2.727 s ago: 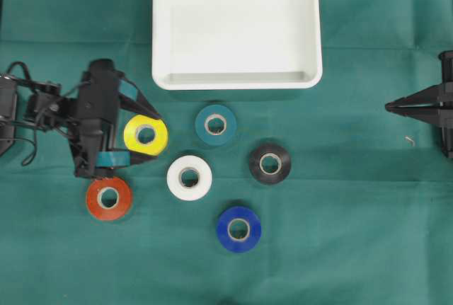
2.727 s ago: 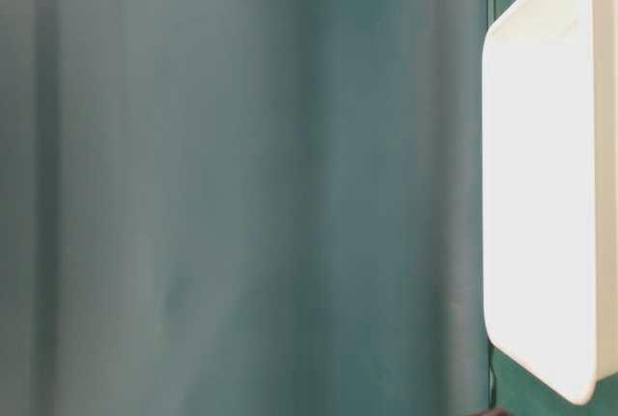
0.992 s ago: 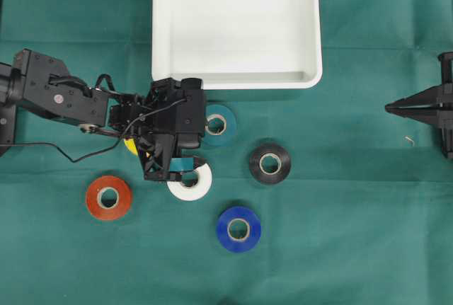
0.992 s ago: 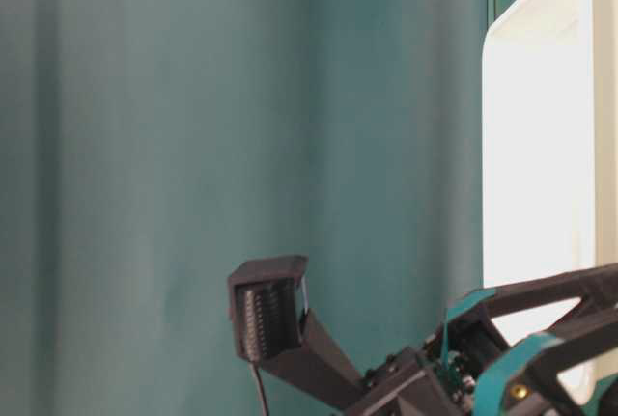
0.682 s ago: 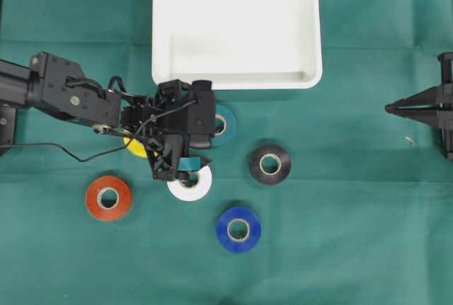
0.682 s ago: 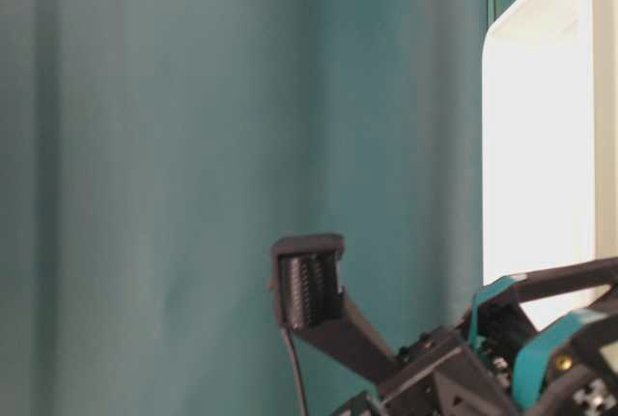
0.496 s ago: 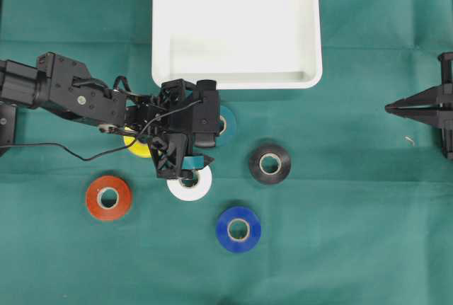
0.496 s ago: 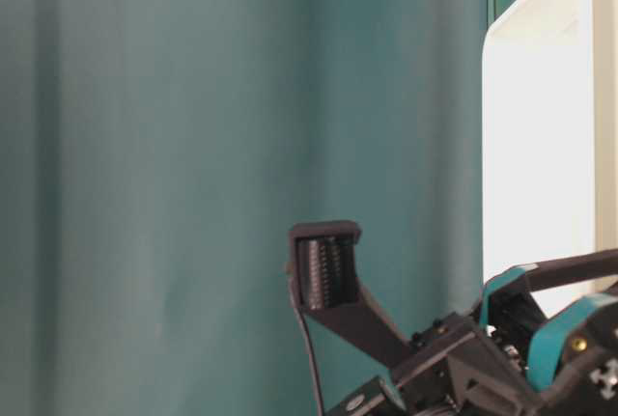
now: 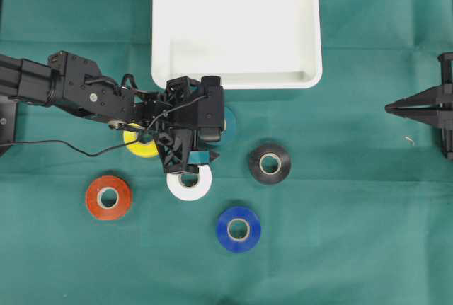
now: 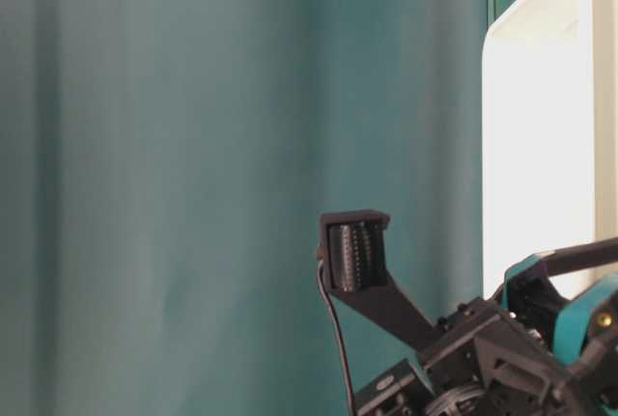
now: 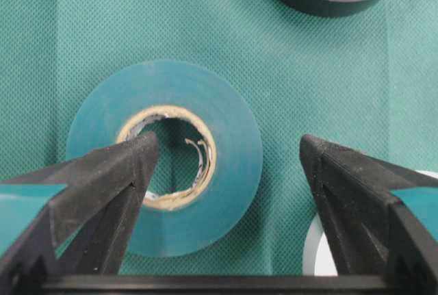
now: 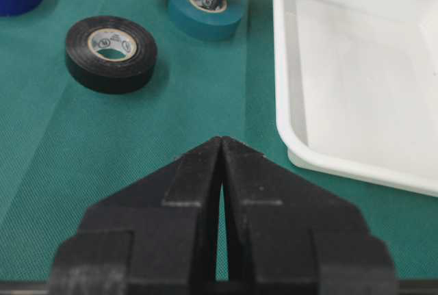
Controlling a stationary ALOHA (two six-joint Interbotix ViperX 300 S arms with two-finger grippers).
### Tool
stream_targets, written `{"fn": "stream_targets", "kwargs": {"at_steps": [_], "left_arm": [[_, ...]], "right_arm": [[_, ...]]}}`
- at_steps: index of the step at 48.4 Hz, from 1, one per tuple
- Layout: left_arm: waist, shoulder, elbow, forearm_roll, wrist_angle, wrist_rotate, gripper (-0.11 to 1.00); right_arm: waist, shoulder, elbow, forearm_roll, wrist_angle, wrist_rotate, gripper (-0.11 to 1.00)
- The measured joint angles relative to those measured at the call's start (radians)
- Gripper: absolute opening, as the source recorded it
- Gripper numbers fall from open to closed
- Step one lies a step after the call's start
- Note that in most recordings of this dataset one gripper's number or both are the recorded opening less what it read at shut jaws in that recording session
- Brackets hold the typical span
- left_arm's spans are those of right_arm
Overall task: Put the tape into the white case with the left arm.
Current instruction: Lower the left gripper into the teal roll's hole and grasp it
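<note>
Tape — a teal roll [image 11: 164, 157] lying flat on the green cloth [image 9: 340, 248], just below the white case's [image 9: 237, 27] near rim. Left gripper [image 11: 226, 165] hangs over it, jaws spread wide: one fingertip sits in the cardboard core, the other outside the rim — straddling the roll's wall. Right gripper [image 12: 220, 165] rests closed, well apart.

Dark green woven cloth [image 9: 340, 248] over the whole tabletop, faint creases, even overhead light, soft shadows.
</note>
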Motion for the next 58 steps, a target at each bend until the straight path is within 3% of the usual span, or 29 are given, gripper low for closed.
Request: {"fn": "stream_targets", "kwargs": {"at_steps": [6, 10, 14, 21, 23, 40, 58], "left_arm": [[0.000, 0.008, -0.006, 0.000, -0.002, -0.002, 0.98], [0.000, 0.009, -0.006, 0.000, -0.002, -0.003, 0.91], [0.002, 0.011, -0.006, 0.000, -0.002, -0.003, 0.72], [0.005, 0.014, -0.006, 0.000, 0.000, -0.008, 0.30], [0.005, 0.014, -0.006, 0.002, 0.002, -0.006, 0.24], [0.000, -0.005, -0.008, 0.000, 0.025, -0.011, 0.25], [-0.038, -0.121, -0.037, 0.000, 0.107, -0.009, 0.25]], "right_arm": [[0.000, 0.000, 0.002, 0.000, 0.002, 0.000, -0.09], [0.000, 0.000, 0.002, 0.000, 0.002, -0.002, -0.09], [0.002, 0.000, 0.002, 0.000, 0.002, 0.000, -0.09], [0.002, 0.000, 0.002, 0.000, 0.002, 0.000, -0.09], [0.000, 0.000, 0.002, 0.000, 0.002, 0.000, -0.09], [0.000, 0.000, 0.008, 0.000, 0.000, 0.000, -0.09], [0.000, 0.000, 0.011, 0.000, -0.002, -0.002, -0.09]]}}
